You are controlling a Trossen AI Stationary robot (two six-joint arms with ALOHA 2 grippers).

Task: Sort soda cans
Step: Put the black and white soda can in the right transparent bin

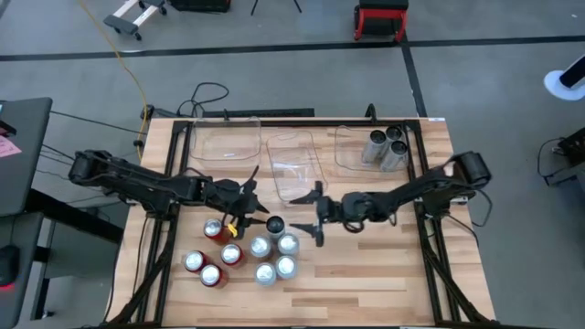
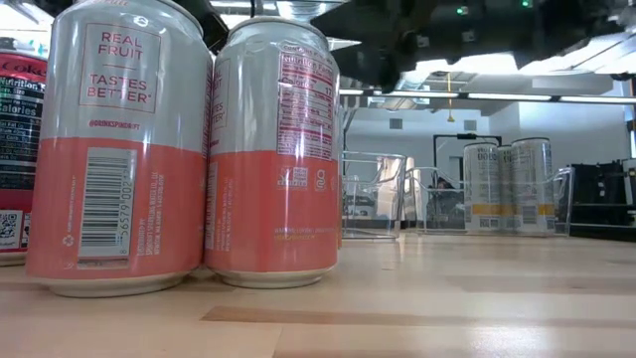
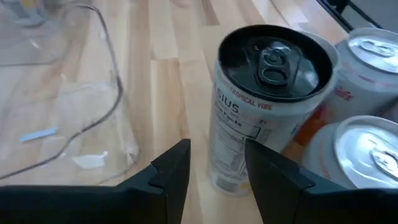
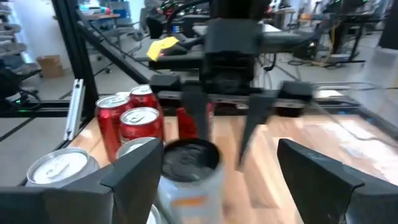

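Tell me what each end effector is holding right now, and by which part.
Nothing is held. The left end effector and the right end effector both stand open near the black-topped can, neither closed on it.

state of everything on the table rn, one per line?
black-topped can: upright, between both pincers, not gripped
left pincer: open, beside that can
right pincer: open, facing that can
can cluster: upright, unsorted
right bin: holds upright cans
middle bin: empty
left bin: empty

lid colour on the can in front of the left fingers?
Black lid, on a white-bodied can; the left wrist view shows it best.
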